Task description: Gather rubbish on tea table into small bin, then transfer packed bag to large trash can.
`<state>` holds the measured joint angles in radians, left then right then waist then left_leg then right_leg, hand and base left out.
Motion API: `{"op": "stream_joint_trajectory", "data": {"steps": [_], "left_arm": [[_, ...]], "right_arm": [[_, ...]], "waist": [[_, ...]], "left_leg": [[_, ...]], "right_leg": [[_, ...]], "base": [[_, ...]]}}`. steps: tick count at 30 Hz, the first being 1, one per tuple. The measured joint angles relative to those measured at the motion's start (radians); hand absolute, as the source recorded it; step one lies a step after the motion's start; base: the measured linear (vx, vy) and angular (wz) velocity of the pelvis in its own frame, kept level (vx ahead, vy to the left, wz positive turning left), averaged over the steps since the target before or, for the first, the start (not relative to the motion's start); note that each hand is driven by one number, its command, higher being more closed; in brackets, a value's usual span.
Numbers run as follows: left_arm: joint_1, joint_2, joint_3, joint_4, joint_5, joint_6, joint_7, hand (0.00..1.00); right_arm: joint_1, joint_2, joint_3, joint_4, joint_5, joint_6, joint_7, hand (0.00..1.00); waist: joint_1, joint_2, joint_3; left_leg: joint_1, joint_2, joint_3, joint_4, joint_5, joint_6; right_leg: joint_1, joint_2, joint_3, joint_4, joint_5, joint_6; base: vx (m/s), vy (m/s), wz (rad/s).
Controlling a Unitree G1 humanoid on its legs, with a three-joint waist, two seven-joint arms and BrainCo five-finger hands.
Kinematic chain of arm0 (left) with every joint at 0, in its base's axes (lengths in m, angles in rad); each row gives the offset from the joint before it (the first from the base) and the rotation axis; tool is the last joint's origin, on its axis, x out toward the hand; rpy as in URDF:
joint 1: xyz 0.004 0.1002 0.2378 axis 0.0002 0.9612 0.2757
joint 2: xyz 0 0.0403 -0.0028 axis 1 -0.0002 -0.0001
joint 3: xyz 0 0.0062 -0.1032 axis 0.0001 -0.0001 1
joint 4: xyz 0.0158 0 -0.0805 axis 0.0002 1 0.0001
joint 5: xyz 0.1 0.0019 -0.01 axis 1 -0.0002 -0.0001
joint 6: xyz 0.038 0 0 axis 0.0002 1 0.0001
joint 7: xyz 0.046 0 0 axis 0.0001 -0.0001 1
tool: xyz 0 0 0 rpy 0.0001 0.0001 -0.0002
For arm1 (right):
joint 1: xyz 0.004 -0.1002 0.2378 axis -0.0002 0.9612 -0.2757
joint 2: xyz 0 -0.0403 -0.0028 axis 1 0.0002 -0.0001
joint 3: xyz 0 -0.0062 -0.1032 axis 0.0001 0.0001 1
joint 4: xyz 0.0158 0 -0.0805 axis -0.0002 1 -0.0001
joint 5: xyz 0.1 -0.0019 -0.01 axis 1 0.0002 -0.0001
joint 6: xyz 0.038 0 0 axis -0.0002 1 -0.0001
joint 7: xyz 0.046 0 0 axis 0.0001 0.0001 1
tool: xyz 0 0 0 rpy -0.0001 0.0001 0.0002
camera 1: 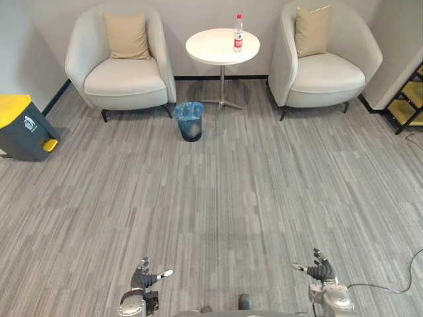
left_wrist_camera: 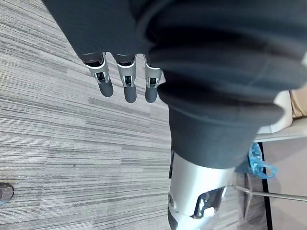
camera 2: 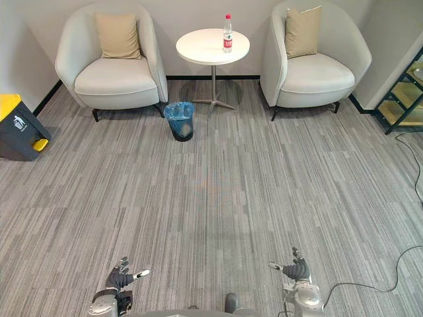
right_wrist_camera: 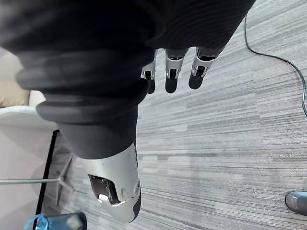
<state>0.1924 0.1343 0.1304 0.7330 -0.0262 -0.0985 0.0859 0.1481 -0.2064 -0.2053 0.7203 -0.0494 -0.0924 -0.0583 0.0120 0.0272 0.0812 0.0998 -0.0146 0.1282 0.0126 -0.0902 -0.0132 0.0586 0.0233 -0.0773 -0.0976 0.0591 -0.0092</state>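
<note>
1. I see my left hand [camera 1: 144, 278] low at the near edge of the head view, over the grey striped carpet [camera 1: 225, 191]. Its fingers [left_wrist_camera: 125, 82] are straight and spread, the thumb out to the side, and it holds nothing.
2. My right hand [camera 1: 322, 270] sits opposite it on the other side, in the same posture: fingers [right_wrist_camera: 169, 68] extended and the palm empty.
3. The clear plastic water bottle with a red cap and label [camera 1: 238, 34] stands upright on the round white pedestal tea table [camera 1: 215, 47], towards its right edge, far across the room from both hands.
4. The small dark bin lined with a blue plastic bag [camera 1: 190, 121] is on the carpet just in front of the table, a little to its left.
5. The large dark grey trash can with a yellow lid [camera 1: 24, 125] stands by the left wall, well apart from the small bin.
6. A pale rounded armchair [camera 1: 125, 78] with a tan cushion [camera 1: 127, 36] flanks the table on the left, and a matching armchair [camera 1: 327, 72] on the right.
</note>
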Motion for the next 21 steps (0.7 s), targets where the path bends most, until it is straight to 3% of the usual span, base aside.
{"op": "stream_joint_trajectory", "data": {"steps": [9, 21], "left_arm": [[0.032, 0.010, 0.040, -0.019, -0.001, 0.001, -0.018, 0.00], [0.021, -0.007, 0.039, -0.038, -0.045, 0.003, -0.005, 0.00]], "right_arm": [[0.017, 0.001, -0.067, 0.000, 0.015, 0.002, -0.002, 0.00], [-0.042, 0.048, -0.072, 0.022, 0.132, 0.008, -0.030, 0.00]], "waist": [[0.000, 0.000, 0.002], [0.002, -0.008, 0.023]], "left_leg": [[0.004, 0.017, 0.011, 0.001, -0.003, 0.004], [-0.023, 0.031, 0.049, -0.011, -0.004, 0.005]], "right_leg": [[0.003, 0.016, 0.001, -0.005, 0.000, -0.001], [-0.042, 0.033, 0.037, -0.003, 0.000, -0.001]], "base": [[-0.06, -0.024, -0.02], [0.00, -0.002, -0.08]]}}
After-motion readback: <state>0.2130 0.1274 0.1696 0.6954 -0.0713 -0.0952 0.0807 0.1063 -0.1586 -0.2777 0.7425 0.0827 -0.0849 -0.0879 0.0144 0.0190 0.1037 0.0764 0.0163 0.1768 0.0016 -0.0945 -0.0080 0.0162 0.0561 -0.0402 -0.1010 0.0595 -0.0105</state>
